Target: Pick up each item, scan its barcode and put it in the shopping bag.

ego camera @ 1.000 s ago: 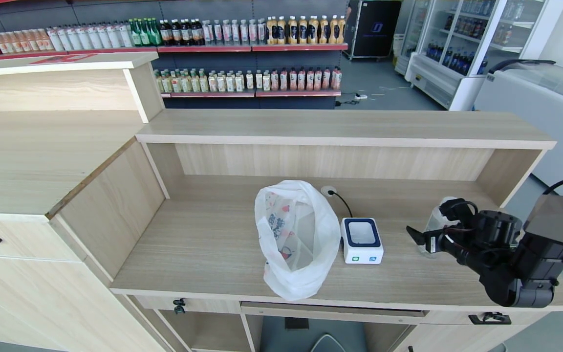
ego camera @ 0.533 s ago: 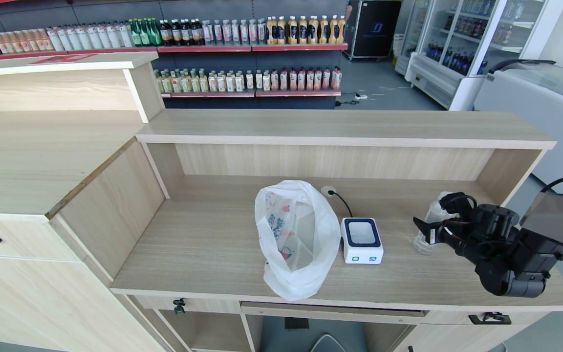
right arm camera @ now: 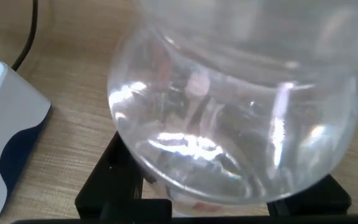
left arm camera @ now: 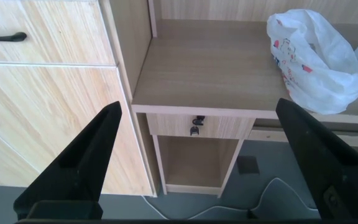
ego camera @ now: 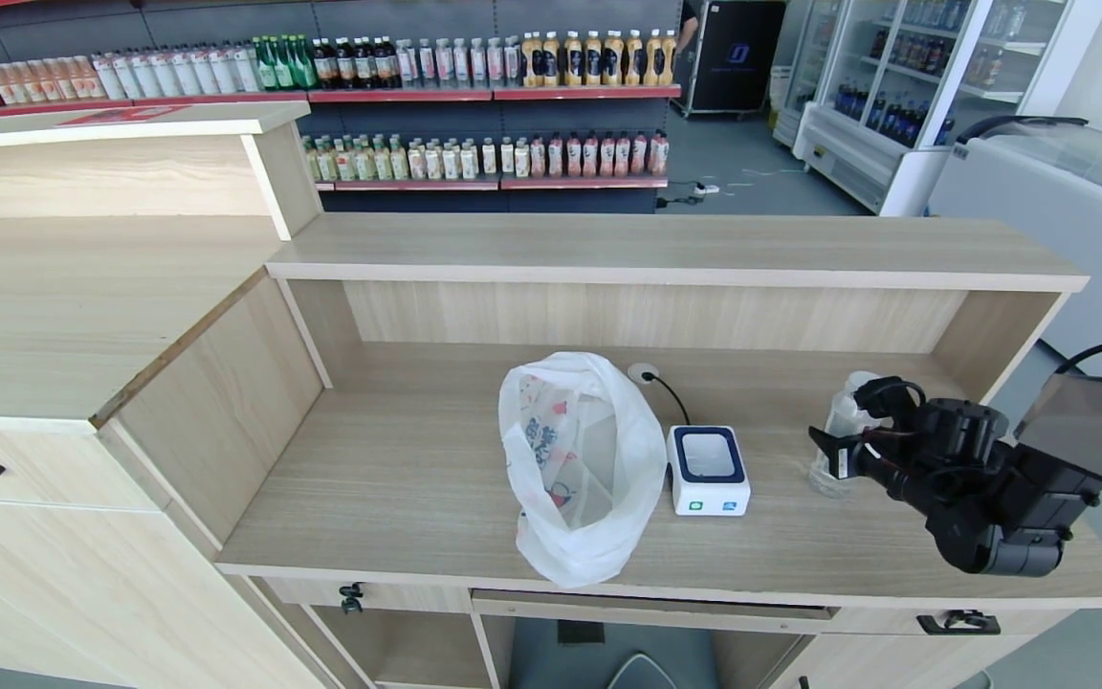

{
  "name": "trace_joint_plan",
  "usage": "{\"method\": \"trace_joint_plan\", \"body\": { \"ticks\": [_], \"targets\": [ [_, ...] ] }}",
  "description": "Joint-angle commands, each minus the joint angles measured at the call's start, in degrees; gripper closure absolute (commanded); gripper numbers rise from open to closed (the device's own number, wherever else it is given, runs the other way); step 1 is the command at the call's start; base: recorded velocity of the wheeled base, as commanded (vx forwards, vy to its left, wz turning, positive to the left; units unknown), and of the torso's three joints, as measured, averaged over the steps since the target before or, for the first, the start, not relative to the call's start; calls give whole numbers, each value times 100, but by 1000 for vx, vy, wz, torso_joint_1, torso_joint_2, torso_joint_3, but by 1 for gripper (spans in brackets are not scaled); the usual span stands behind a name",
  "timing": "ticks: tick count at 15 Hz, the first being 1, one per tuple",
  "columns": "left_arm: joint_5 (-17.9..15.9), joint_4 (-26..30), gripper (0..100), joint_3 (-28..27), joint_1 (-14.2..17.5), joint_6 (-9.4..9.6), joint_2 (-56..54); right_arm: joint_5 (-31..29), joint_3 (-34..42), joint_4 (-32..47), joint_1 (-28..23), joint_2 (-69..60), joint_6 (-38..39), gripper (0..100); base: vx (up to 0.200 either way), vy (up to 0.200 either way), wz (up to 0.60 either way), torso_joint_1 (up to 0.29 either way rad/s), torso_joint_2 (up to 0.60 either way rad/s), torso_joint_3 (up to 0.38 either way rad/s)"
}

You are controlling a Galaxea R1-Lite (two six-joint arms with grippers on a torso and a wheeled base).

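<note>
Gripped the upright bottle [ego camera: 841,421] with the clenched right gripper [ego camera: 833,452] at the right end of the counter [ego camera: 398,478], scanner [ego camera: 709,469] near on its left and bag [ego camera: 580,459] beyond that, well apart from the spread left gripper [left arm camera: 197,104].

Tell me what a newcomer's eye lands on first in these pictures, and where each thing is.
First, the white shopping bag standing open in the middle of the wooden counter, with the small white scanner close on its right. Next, towards the counter's right end, the right tool gripping a clear bottle. Behind, long shelves of bottled drinks line the back wall.
</note>
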Motion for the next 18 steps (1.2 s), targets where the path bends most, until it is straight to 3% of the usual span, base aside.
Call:
{"method": "trace_joint_plan", "body": {
  "ticks": [1, 3, 4, 6, 7, 9, 13, 14, 18],
  "targets": [
    [0, -1, 0, 0, 0, 6, -2, -1, -123, 784, -78, -919, 320, 100, 0, 0, 0, 0, 0, 0],
    [0, -1, 0, 0, 0, -2, -2, 8, -176, 2551, -96, -2131, 1234, 100, 0, 0, 0, 0, 0, 0],
    [0, -1, 0, 0, 0, -2, -2, 26, -361, 3852, -60, -2843, 1778, 100, 0, 0, 0, 0, 0, 0],
    [0, -1, 0, 0, 0, 6, -2, 87, -1125, 6040, 28, -3749, 2174, 100, 0, 0, 0, 0, 0, 0],
    [0, -1, 0, 0, 0, 6, -2, 483, -1609, 6954, 133, -4250, 2605, 100, 0, 0, 0, 0, 0, 0],
    [0, -1, 0, 0, 0, 6, -2, 1327, -1811, 7077, 195, -4777, 3202, 100, 0, 0, 0, 0, 0, 0],
    [0, -1, 0, 0, 0, 6, -2, 3744, -1099, 7113, 274, -6394, 3308, 100, 0, 0, 0, 0, 0, 0],
    [0, -1, 0, 0, 0, 6, -2, 3990, -879, 7113, 291, -6649, 3299, 100, 0, 0, 0, 0, 0, 0],
    [0, -1, 0, 0, 0, -2, -2, 4025, -185, 7095, 704, -7044, 3264, 100, 0, 0, 0, 0, 0, 0]
  ]
}}
